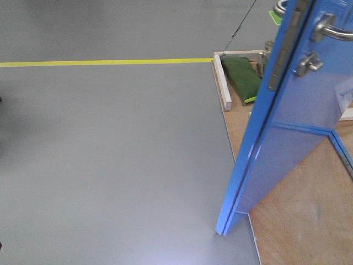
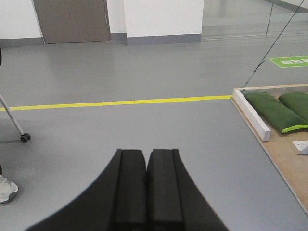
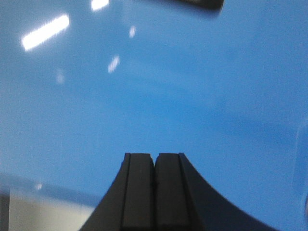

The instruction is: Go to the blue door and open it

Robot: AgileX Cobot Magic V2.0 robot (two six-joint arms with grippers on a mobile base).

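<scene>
Door (image 1: 287, 154), glossy blue, at right of scene, standing ajar, near bottom corner at edge of plywood platform (image 1: 298, 226); lever handle (image 1: 331, 27) near top. Right gripper (image 3: 154, 156) fingers pressed together, close to blue panel. Left gripper (image 2: 146, 153) fingers pressed together, over grey floor (image 2: 144, 120).

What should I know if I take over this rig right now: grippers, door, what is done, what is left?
Left gripper: shut, empty, aimed over the grey floor toward the yellow tape line.
Right gripper: shut, empty, close to the blue door; whether they touch cannot be told.
Door, front view: its edge and latch plate face the camera and its bottom corner is out over the floor, so it looks swung open. Nothing is on the lever handle.
Done: approach, door unlatched.
Left: probably push it wider with the right arm.
</scene>
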